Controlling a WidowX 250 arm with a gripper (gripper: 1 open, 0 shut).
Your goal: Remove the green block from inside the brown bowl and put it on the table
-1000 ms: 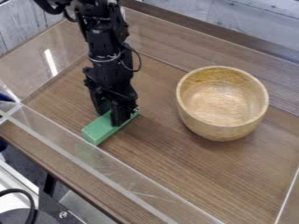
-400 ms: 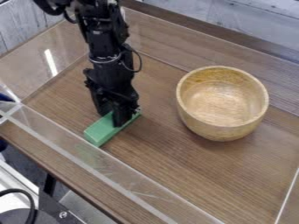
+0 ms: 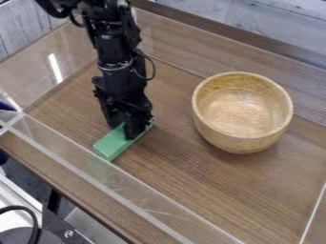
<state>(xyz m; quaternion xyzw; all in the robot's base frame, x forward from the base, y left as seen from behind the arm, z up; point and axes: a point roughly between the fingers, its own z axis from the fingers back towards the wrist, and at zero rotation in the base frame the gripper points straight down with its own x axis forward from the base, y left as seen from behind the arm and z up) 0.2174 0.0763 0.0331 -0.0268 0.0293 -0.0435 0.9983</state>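
Green block (image 3: 113, 143) on table (image 3: 192, 191), far end hidden by pincer (image 3: 129, 124); grip unclear.

The green block (image 3: 116, 142) lies on the table (image 3: 192, 191), left of the brown bowl (image 3: 242, 111) (well apart).

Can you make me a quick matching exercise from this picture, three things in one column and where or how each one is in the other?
Things:
1. green block
2. brown bowl
3. gripper

States:
A. empty, standing upright on the right
B. pointing straight down at the block's far end
C. lying flat on the table, left of the bowl

Pairs: 1-C, 2-A, 3-B
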